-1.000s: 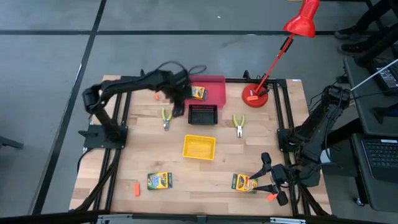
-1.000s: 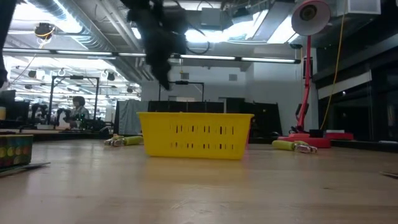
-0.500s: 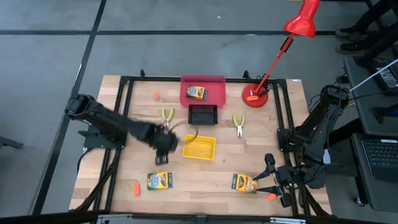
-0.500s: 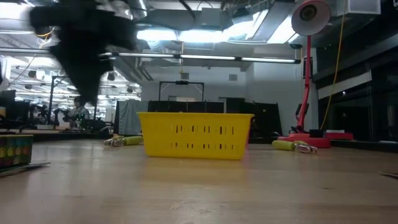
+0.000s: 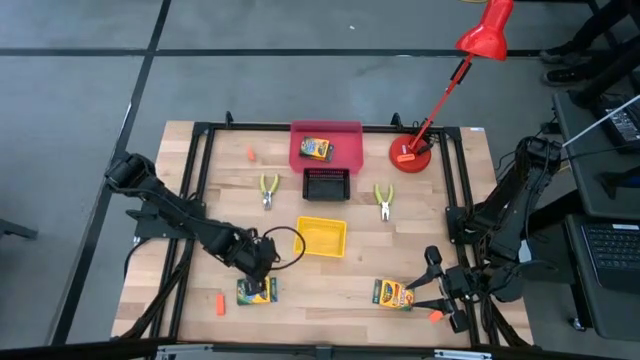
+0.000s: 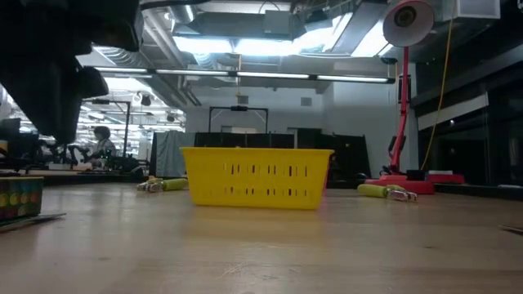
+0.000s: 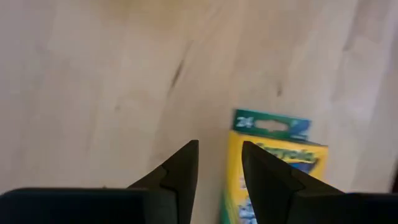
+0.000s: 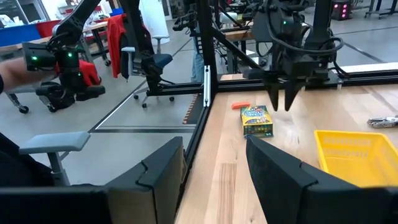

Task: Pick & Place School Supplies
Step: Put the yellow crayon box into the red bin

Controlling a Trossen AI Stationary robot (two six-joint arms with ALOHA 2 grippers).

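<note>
Nearest the front edge of the wooden surface (image 5: 330, 290), on the near side of the yellow tray (image 5: 320, 236), lie two crayon boxes: one (image 5: 256, 291) to the tray's near left, with an orange-red stub (image 5: 216, 303) just left of it, and another (image 5: 393, 294) to the tray's near right, with a second stub (image 5: 436, 316) close by. The left end effector (image 5: 262, 266) hangs directly over the left box, not touching it; in its wrist view its fingers (image 7: 177, 174) stand slightly apart with nothing between them, one tip over the box's edge. The right end effector (image 5: 432, 285) waits just right of the right-hand box, fingers partly open and empty. Beyond the yellow tray sits the black tray (image 5: 326, 184), flanked by two yellow-handled pliers, one (image 5: 268, 188) to its left and one (image 5: 384, 199) to its right. Farther still, the red tray (image 5: 345, 152) holds the third crayon box (image 5: 317, 149); a stub (image 5: 250, 154) lies left of it, and the red desk lamp (image 5: 412, 155) stands to its right with another stub (image 5: 404, 158) on its base.
</note>
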